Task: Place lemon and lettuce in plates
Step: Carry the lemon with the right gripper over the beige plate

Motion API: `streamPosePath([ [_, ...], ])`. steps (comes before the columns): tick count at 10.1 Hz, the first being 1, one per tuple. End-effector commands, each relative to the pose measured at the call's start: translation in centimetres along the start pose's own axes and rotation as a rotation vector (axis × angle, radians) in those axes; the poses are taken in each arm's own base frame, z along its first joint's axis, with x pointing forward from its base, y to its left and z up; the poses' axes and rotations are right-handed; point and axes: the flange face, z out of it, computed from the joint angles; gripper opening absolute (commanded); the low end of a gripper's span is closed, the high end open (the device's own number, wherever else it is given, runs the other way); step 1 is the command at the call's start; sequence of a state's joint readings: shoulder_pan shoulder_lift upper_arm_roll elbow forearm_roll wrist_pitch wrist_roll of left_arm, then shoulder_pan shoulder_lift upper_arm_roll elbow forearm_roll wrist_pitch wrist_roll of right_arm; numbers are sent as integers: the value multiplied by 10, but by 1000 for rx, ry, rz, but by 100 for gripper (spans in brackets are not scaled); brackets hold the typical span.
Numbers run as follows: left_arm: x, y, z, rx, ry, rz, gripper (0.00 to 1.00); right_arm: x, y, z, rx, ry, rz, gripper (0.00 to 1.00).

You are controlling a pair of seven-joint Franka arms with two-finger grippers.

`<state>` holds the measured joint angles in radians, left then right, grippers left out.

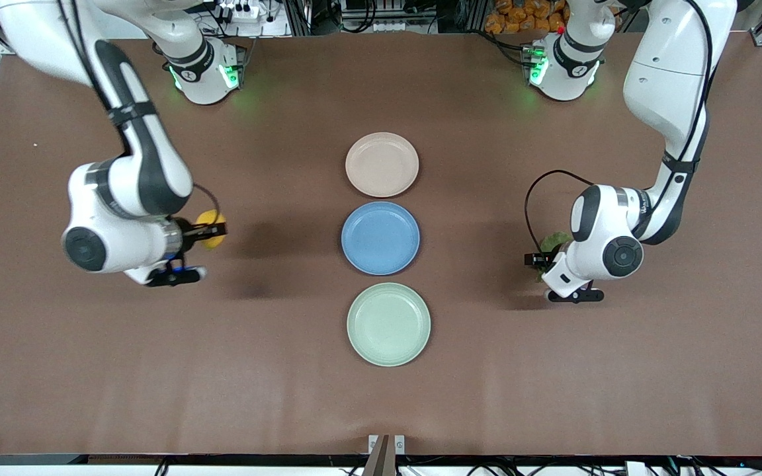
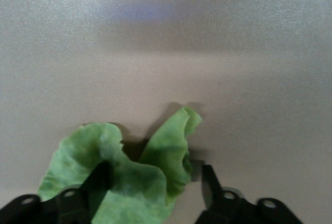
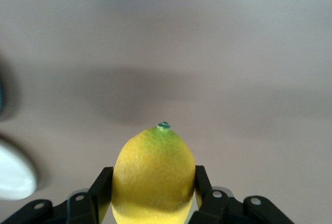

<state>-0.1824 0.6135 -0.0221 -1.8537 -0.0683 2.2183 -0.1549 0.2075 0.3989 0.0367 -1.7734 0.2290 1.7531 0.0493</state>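
My right gripper (image 1: 219, 231) is shut on the yellow lemon (image 1: 210, 217) and holds it above the bare table toward the right arm's end. In the right wrist view the lemon (image 3: 154, 175) sits between both fingers (image 3: 203, 180). My left gripper (image 1: 533, 260) is low over the table toward the left arm's end, closing on the ruffled green lettuce leaf (image 1: 557, 239). In the left wrist view the lettuce (image 2: 129, 182) fills the gap and lies behind one finger. The beige-pink plate (image 1: 381, 164) and the mint green plate (image 1: 388, 324) lie empty at mid-table.
A blue plate (image 1: 380, 238) lies between the two pale plates, in line with both grippers. The edge of a pale plate (image 3: 15, 175) shows in the right wrist view. Brown table (image 1: 619, 370) spreads around the plates.
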Motion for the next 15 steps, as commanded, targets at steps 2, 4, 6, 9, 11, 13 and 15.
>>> streamPosePath([
  [2,3,-6,-9,-12,13,-24,4,-50,-138,19,25,-65,30,0],
  [4,3,-5,-9,-13,11,-26,0,-78,-221,45,-32,-30,75,0],
  [6,4,-2,-13,-11,19,-19,0,-107,-268,82,-87,-49,54,0],
  [9,11,2,-33,-13,59,-9,0,-123,-302,137,-108,-4,48,0],
  [11,17,-1,-56,-16,87,-8,0,-126,-320,169,-116,18,9,0],
  [13,20,6,-86,-21,100,-2,0,-128,-331,184,-119,34,-13,0],
  [15,28,11,-111,-29,137,0,0,-123,-335,199,-110,58,-16,0],
])
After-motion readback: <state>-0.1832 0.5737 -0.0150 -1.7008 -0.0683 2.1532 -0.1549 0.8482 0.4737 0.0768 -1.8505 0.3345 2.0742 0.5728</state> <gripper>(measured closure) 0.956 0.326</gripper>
